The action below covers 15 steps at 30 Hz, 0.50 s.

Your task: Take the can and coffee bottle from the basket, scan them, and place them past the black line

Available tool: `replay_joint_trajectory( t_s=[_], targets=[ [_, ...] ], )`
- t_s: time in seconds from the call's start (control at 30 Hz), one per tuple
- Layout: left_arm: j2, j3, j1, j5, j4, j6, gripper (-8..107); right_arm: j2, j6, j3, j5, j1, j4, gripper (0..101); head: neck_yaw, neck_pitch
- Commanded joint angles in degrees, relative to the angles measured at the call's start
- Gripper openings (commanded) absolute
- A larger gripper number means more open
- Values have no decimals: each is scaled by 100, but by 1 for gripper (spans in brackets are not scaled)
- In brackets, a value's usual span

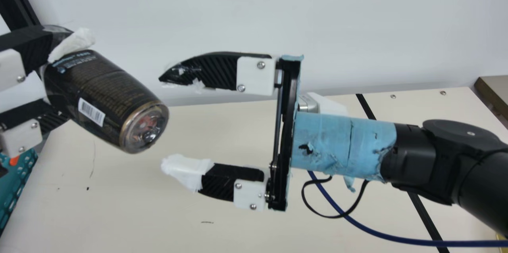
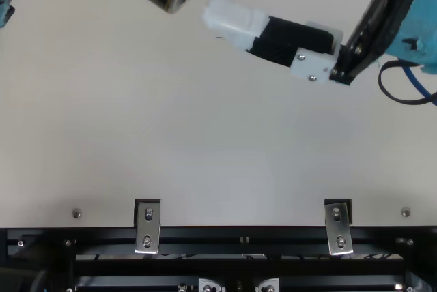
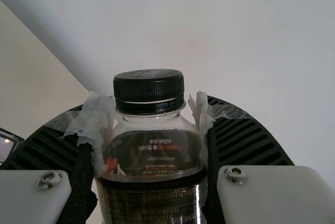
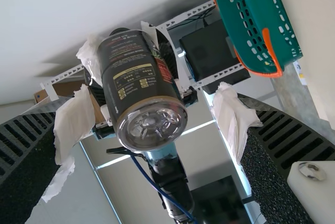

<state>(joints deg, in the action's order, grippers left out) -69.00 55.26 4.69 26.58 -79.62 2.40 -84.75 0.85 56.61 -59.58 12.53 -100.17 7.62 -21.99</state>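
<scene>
The coffee bottle [image 1: 103,94] is in the left gripper [image 1: 75,78], at the left of the main view, up above the cream table [image 1: 158,213]. That gripper's 2 fingers press on opposite sides of the bottle, parted only by its width. The bottle lies tilted, its clear base aimed toward the lower right of the frame, with a white barcode label [image 1: 91,112] on the side in sight. In the left wrist view, its black cap [image 3: 149,85] stands at the centre, just beyond the 2 fingers.

The right gripper [image 1: 162,121] is at the middle of the main view, its 2 fingers spread wide and nothing between them. Its tips point left, near the bottle's base but apart from it.

The black line [image 1: 422,213] runs from the upper right down to the lower right of the main view, partly behind the right arm; the bottle is well to the left of it. A blue cable [image 1: 377,235] curves along the lower right. The teal basket [image 4: 251,30] with orange handles is in the upper right of the right wrist view.
</scene>
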Motion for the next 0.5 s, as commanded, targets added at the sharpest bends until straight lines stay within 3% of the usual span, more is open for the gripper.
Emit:
replay_joint_trajectory(
  t_s=[0.0, 0.47],
  targets=[
    [0, 0, 0, 0, 0, 0, 10, -37, 54, 79, 20, 39, 19, 101, 3, -14],
    [0, 0, 0, 0, 0, 0, 10, -319, 523, 644, 127, 411, 19, 101, 3, -14]
  ],
)
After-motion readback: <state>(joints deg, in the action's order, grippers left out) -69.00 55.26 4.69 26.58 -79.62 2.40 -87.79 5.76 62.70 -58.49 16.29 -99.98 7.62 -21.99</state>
